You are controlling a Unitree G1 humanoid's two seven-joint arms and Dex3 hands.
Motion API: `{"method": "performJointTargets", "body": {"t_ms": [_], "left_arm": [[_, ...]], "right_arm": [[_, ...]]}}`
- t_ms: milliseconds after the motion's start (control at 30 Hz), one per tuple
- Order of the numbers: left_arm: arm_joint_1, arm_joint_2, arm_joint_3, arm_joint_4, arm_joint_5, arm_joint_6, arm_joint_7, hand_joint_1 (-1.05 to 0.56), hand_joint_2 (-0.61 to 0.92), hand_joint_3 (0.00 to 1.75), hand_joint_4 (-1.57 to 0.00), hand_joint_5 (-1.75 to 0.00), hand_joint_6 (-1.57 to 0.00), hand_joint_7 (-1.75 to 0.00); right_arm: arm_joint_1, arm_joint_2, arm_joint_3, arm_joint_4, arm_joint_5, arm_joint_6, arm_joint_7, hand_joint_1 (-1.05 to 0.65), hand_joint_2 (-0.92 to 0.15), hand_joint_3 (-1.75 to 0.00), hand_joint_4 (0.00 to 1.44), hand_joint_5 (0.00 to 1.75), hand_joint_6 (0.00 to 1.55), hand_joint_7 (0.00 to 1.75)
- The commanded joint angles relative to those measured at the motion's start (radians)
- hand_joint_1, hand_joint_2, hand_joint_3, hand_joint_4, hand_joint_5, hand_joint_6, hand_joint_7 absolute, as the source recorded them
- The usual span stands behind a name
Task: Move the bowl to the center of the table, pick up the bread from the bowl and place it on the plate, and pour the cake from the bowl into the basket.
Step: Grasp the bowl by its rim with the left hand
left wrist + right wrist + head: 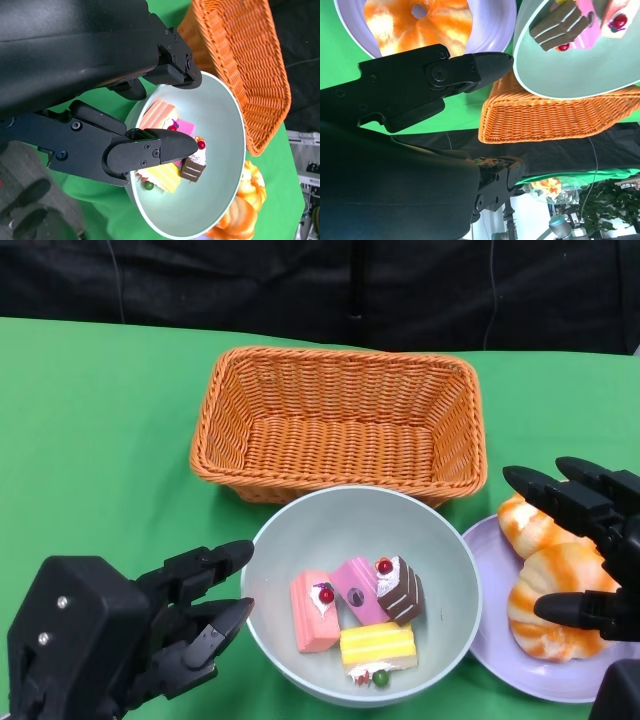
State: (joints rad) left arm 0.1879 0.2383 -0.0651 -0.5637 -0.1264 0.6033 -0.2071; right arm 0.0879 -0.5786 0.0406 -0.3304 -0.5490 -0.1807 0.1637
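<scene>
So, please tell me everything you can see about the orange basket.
The orange basket is rectangular, woven from what looks like wicker or plastic strands, with sloping walls and a thick braided rim. It stands upright and holds nothing, on the green table beyond the pale bowl. The bowl's far rim overlaps its near wall in the head view; whether they touch I cannot tell. No robot hand touches it.

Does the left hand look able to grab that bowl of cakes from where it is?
Probably yes: the left hand is open right beside the bowl, with only green table between its fingers and the rim.
</scene>
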Motion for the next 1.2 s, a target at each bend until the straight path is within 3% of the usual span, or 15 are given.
{"method": "performJointTargets", "body": {"t_ms": [33,400,600,700,867,900,933,1033,1200], "left_arm": [[0.021,0.032,-0.016,0.008,0.073,-0.091,0.019,-0.58,0.92,0.45,-0.28,-0.59,-0.45,-0.02],[0.085,0.099,-0.042,0.108,0.343,-0.565,0.053,-0.66,0.92,0.39,-0.16,-0.55,-0.42,0.00],[0.096,0.089,-0.033,0.125,0.383,-0.635,0.048,-0.66,0.92,0.40,-0.15,-0.56,-0.40,0.00],[0.080,0.155,-0.027,0.162,0.532,-0.850,0.124,-0.65,0.92,0.36,-0.12,-0.57,-0.39,0.00],[0.078,0.152,-0.016,0.198,0.565,-0.929,0.145,-0.65,0.92,0.35,-0.10,-0.59,-0.38,0.00],[0.060,0.187,-0.014,0.203,0.634,-0.987,0.168,-0.65,0.92,0.35,-0.10,-0.59,-0.38,0.00],[0.047,0.217,-0.012,0.203,0.697,-1.039,0.188,-0.68,0.92,0.22,-0.11,-0.67,-0.44,-0.02],[0.027,0.257,-0.006,0.216,0.798,-1.140,0.236,-0.67,0.91,0.09,-0.14,-0.77,-0.50,-0.05],[0.022,0.252,0.003,0.236,0.822,-1.183,0.257,-0.66,0.92,0.03,-0.16,-0.79,-0.53,-0.05]], "right_arm": [[0.030,0.002,-0.017,-0.027,0.027,-0.005,0.021,-0.58,-0.92,-0.16,0.20,0.12,0.21,0.05],[0.043,0.067,0.000,-0.037,0.037,0.022,0.030,-0.54,-0.92,-0.16,0.18,0.15,0.20,0.04],[0.047,0.074,-0.004,-0.038,0.038,0.018,0.030,-0.54,-0.92,-0.15,0.18,0.16,0.20,0.04],[0.052,0.087,-0.004,-0.060,0.050,0.040,0.043,-0.52,-0.92,-0.15,0.17,0.16,0.19,0.03],[0.053,0.092,-0.006,-0.066,0.050,0.046,0.049,-0.52,-0.92,-0.15,0.17,0.17,0.19,0.03],[0.053,0.099,-0.008,-0.070,0.061,0.050,0.051,-0.52,-0.92,-0.15,0.16,0.17,0.19,0.03],[0.056,0.106,-0.010,-0.079,0.069,0.057,0.054,-0.51,-0.92,-0.16,0.16,0.18,0.19,0.03],[0.067,0.118,-0.016,-0.097,0.087,0.067,0.055,-0.50,-0.92,-0.16,0.16,0.19,0.20,0.03],[0.071,0.120,-0.018,-0.102,0.092,0.070,0.056,-0.49,-0.92,-0.16,0.16,0.20,0.20,0.03]]}}
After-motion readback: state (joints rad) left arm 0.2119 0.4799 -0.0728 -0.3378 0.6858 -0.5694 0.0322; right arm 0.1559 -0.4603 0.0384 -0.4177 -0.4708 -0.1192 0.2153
